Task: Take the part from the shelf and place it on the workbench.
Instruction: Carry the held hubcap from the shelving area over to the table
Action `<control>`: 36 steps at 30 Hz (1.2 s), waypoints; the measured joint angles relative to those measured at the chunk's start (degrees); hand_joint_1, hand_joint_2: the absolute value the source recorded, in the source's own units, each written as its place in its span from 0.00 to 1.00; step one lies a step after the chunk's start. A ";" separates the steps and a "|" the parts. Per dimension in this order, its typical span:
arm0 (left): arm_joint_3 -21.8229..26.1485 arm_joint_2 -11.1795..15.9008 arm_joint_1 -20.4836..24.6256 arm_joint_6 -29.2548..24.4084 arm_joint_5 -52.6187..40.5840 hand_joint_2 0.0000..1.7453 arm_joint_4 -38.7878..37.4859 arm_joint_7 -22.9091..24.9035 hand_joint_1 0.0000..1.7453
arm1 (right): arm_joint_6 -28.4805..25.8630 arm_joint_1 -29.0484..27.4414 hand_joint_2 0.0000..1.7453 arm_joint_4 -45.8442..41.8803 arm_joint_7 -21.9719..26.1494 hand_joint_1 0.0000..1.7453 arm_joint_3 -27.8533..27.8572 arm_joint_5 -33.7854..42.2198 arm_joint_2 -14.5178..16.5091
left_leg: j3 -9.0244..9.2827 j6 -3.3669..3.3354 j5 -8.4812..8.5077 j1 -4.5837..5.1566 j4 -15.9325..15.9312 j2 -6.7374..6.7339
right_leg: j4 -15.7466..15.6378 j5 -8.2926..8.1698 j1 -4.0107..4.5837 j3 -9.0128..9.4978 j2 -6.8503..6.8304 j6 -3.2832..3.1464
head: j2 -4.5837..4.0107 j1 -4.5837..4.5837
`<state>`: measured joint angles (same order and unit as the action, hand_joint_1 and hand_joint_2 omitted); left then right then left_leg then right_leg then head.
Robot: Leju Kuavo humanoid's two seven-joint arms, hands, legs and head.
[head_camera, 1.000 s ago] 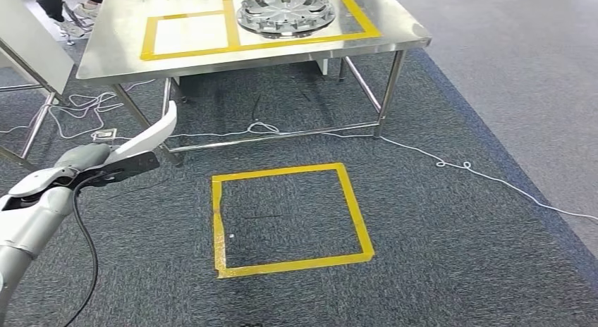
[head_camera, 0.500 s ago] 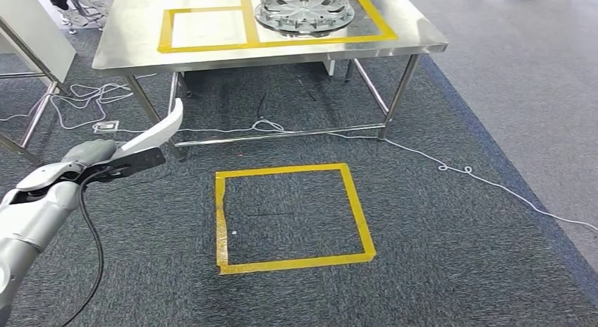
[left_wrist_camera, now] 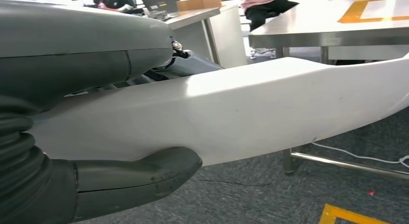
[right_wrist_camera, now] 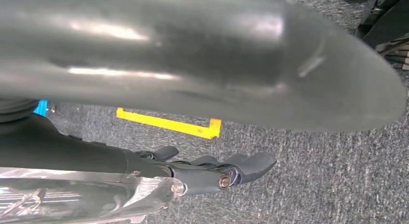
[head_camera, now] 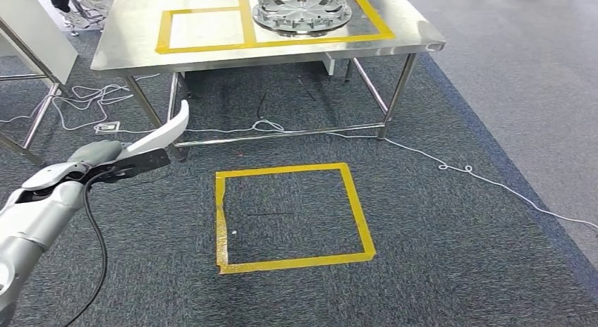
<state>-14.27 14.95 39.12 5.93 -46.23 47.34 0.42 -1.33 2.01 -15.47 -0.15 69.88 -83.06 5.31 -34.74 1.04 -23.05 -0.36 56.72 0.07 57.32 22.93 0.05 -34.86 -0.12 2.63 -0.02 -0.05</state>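
At the near left of the head view, the left hand (head_camera: 106,161) carries the white part (head_camera: 161,132), a long curved panel that sticks out forward and upward from the grip toward the steel counter (head_camera: 134,45) farther off. The left wrist view shows the hold closely: the thick grey thumb (left_wrist_camera: 140,178) lies closed under the part (left_wrist_camera: 270,113) and the hand's dark body bears on its other face, so the fingers are closed around one end of it. The part looks like a thin moulded shell, stiff and probably light, with a smooth glossy skin that could slide in the grip; held by one end, its long free end would tend to lever downward, so a hold nearer the middle would likely be steadier. The head view gives the wider layout: a yellow taped square (head_camera: 293,216) on the carpet, taped yellow outlines (head_camera: 204,29) on the counter and a round silver wheel cover (head_camera: 302,8) lying in one of them. The right wrist view shows the right hand (right_wrist_camera: 222,168) hanging over the carpet, its dark fingers (right_wrist_camera: 255,162) loosely extended and holding nothing.
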 joint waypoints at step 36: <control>-1.64 -0.46 2.12 0.60 -0.70 1.00 -1.34 -1.42 1.00 | -0.05 -0.09 0.00 0.06 0.05 0.00 0.60 -0.45 0.00 | 1.53 -0.86 -0.90 -0.48 -0.75 0.39 | 9.88 2.44 -0.99 -5.36 0.05 1.77 | 0.00 -0.50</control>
<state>-15.91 14.49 41.23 6.54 -46.93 46.00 -1.00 -1.38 1.92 -15.41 -0.10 70.48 -83.52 5.31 -33.21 0.18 -23.95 -0.84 55.97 0.46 67.20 25.37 -0.93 -40.22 -0.07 4.40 -0.02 -0.55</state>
